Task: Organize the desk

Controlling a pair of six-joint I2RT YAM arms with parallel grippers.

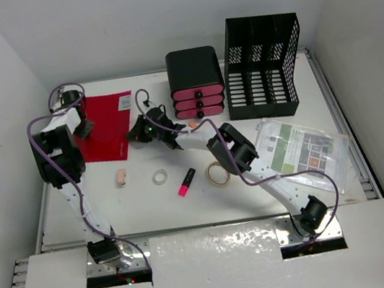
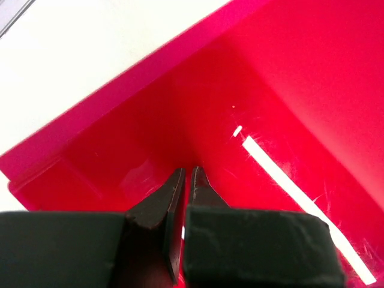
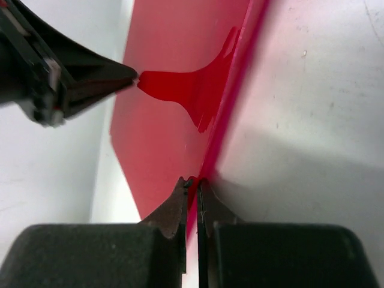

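A red folder point(image 1: 105, 125) lies at the back left of the white desk point(image 1: 209, 203). My left gripper point(image 1: 86, 128) is at the folder's left edge, with its shut jaws on top of the red folder point(image 2: 270, 72) that fills the left wrist view around the tips point(image 2: 187, 173). From the other side, my right gripper point(image 1: 132, 134) is shut on the folder's right edge point(image 3: 174, 48), the thin red sheet showing between its tips point(image 3: 193, 182). In the right wrist view the left gripper point(image 3: 133, 77) meets the folder's far edge.
A black drawer unit with pink drawers point(image 1: 196, 81) and a black mesh file holder point(image 1: 262, 67) stand at the back. A plastic sleeve of papers point(image 1: 302, 145) lies right. A pink highlighter point(image 1: 186, 181), two tape rolls point(image 1: 159, 177) point(image 1: 217, 174) and an eraser point(image 1: 121, 177) lie mid-desk.
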